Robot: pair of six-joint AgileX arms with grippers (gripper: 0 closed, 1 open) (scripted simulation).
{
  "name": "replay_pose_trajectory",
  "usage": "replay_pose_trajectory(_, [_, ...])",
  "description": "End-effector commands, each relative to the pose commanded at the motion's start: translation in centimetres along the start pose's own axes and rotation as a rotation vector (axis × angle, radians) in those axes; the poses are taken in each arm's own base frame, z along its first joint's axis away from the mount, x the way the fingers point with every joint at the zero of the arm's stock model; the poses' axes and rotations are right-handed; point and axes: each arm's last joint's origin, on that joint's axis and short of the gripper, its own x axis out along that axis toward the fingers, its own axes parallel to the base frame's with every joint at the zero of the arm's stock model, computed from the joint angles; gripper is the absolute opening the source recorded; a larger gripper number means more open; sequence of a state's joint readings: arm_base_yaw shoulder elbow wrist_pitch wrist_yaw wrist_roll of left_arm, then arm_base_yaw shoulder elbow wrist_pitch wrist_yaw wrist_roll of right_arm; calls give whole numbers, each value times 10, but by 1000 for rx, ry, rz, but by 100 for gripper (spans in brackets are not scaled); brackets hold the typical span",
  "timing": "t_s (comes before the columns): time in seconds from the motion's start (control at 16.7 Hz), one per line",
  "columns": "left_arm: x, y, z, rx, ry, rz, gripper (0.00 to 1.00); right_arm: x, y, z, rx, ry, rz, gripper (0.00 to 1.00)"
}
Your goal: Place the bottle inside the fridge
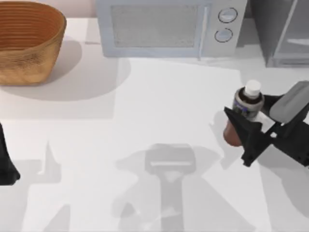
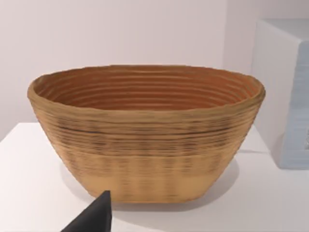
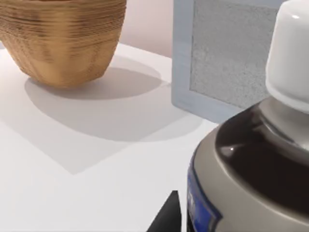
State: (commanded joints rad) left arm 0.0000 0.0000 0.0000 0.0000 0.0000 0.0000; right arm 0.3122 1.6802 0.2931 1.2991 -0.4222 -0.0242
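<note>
- the bottle [image 3: 251, 159] is the nearest thing in the right wrist view, with its white cap [image 3: 289, 48] above the dark brown shoulder and the white-and-blue label below.
- in the top view the bottle [image 1: 245, 108] is at the right side of the counter [image 1: 145, 121], in front of the microwave and below the fridge corner, tilted a little.
- the right gripper [image 1: 244, 128] is around the lower part of the bottle, and its dark fingers [image 1: 241, 126] are clamped on the brown body.
- the fridge [image 1: 285, 29] stands at the far right corner, dark grey, with a pale door panel, partly cut by the edge.
- the microwave [image 1: 169, 26] stands at the back middle, with two round knobs [image 1: 226, 24] on its right.
- the wicker basket [image 1: 26, 41] is at the far left of the counter.
- the left gripper [image 1: 7, 166] is parked at the left edge; i cannot tell how its fingers stand. one dark tip [image 2: 94, 217] shows in the left wrist view, before the basket [image 2: 145, 130].
</note>
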Motion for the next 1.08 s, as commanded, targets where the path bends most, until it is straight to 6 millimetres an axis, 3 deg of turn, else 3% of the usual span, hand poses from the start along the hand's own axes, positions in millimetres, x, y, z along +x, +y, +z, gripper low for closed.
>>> replay_pose_trajectory(0.24, [0,0,0,0,0,0,100,-22,-3,25,-6,-27,-98,1])
replay_pose_trajectory(0.54, [0,0,0,0,0,0,100,-73,0,50,-2,-47,-296,1])
replay_pose_trajectory(0.84, [0,0,0,0,0,0,100,-124,12,46,7,-62,-512,1])
replay_pose_trajectory(1.08, [0,0,0,0,0,0,100,-149,20,34,17,-79,-655,1])
